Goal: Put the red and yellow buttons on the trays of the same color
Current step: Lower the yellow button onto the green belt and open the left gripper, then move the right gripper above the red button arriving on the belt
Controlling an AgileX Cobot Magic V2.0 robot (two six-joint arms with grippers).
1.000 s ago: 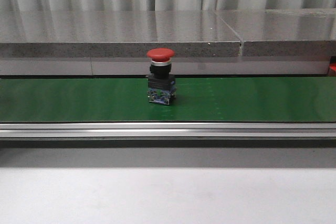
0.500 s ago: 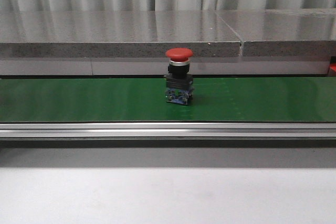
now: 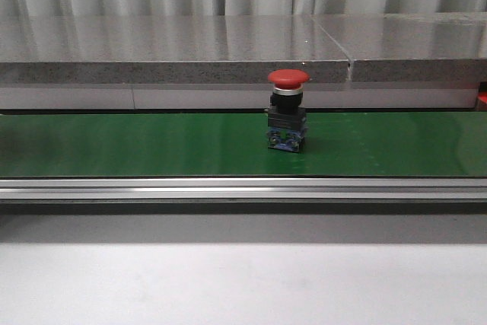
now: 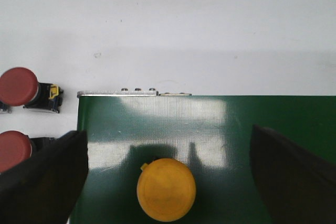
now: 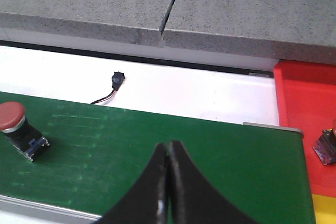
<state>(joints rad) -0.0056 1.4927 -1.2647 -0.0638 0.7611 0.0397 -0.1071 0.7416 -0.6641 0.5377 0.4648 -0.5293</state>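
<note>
Red mushroom-cap push button [image 3: 288, 109] stands upright mid green conveyor belt [image 3: 137, 146]. My right gripper [image 5: 168, 153] hangs pressed together, empty; left gripper [image 4: 168, 182] spread over a yellow round-capped button [image 4: 166, 189]. Risk: closed fingers knock the button over.

We see little of our own body; in the left wrist view our left gripper [image 4: 168, 182] shows two black fingers [image 4: 39, 179], broad, matte, wedge-shaped, with plain smooth faces; in the right wrist view our right gripper [image 5: 168, 192] shows two black fingers [image 5: 144, 198], curved and tapering to thin tips; no cables, screws or markings are visible on either.
</note>
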